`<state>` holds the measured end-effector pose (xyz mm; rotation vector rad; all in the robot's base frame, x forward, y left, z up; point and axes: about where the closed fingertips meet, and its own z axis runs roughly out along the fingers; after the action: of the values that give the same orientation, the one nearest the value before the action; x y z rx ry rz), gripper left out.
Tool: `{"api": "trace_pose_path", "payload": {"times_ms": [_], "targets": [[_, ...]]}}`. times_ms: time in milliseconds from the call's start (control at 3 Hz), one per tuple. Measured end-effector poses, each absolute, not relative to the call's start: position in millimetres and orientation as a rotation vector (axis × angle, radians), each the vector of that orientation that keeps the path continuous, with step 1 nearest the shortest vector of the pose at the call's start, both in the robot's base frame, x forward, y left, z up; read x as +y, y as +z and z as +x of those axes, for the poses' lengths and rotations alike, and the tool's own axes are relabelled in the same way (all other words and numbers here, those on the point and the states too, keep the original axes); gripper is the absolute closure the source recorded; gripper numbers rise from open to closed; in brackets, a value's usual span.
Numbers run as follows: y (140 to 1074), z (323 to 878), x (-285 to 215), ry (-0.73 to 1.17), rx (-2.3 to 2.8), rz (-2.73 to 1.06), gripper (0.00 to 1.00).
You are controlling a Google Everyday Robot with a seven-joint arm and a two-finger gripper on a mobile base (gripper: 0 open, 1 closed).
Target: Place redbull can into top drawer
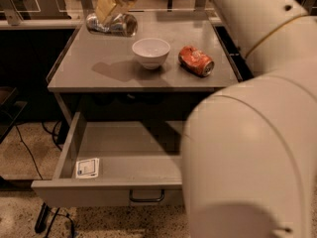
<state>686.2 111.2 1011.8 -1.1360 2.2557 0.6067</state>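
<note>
Lower left: the top drawer stands pulled out beneath the grey table, with a white sticker on its floor by the left wall and a dark handle on its front. Upper left: the gripper hangs over the table's back left corner, its yellowish fingers closed from above on the redbull can, which lies horizontal in the grip. The can's shadow falls on the table nearer the front, apart from the can, so it appears clear of the surface and well away from the drawer. Centre: a white bowl sits upright on the table. Just right of it, not touching, an orange-red can lies on its side. Right: the pale arm fills the foreground and hides the drawer's right part
</note>
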Motion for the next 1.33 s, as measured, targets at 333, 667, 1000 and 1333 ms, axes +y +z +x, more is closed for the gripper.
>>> {"api": "trace_pose_path", "payload": {"times_ms": [333,667,1000,1333], "targets": [[1009,669,118,0.616,2.258,-1.164,1.00],[993,677,107,0.656,2.276,-1.158,1.00],[980,665,84,0.719,2.278,-1.134,1.00],[972,623,78,0.762,2.278,-1.142,1.00]]}}
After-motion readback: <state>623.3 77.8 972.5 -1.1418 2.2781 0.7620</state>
